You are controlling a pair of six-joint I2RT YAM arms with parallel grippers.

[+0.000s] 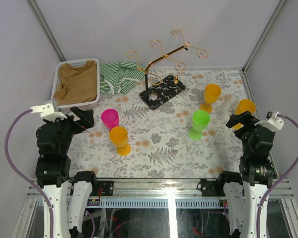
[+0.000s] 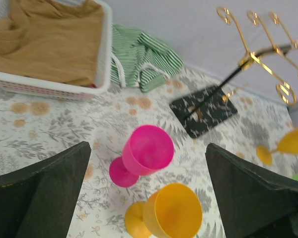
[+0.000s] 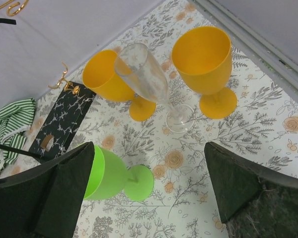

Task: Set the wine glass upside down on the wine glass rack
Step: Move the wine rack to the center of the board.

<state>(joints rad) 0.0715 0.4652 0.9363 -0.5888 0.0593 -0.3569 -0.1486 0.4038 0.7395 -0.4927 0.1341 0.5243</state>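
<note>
The gold wine glass rack point(image 1: 165, 55) stands on its black speckled base point(image 1: 162, 90) at the back centre, with nothing on its hooks. Several wine glasses stand upright on the floral cloth: pink point(image 1: 110, 118), orange point(image 1: 119, 139), green point(image 1: 199, 123), two more orange point(image 1: 211, 96) point(image 1: 245, 108), and a clear flute point(image 3: 144, 74). My left gripper point(image 1: 84, 118) is open, left of the pink glass point(image 2: 148, 151) and orange glass point(image 2: 174, 210). My right gripper point(image 1: 240, 120) is open and holds nothing, with the green glass point(image 3: 107, 173) by its left finger.
A white basket point(image 1: 74, 105) holding a brown cloth sits at the back left. A green striped cloth point(image 1: 118, 77) lies between it and the rack. Grey enclosure walls close in the back and both sides.
</note>
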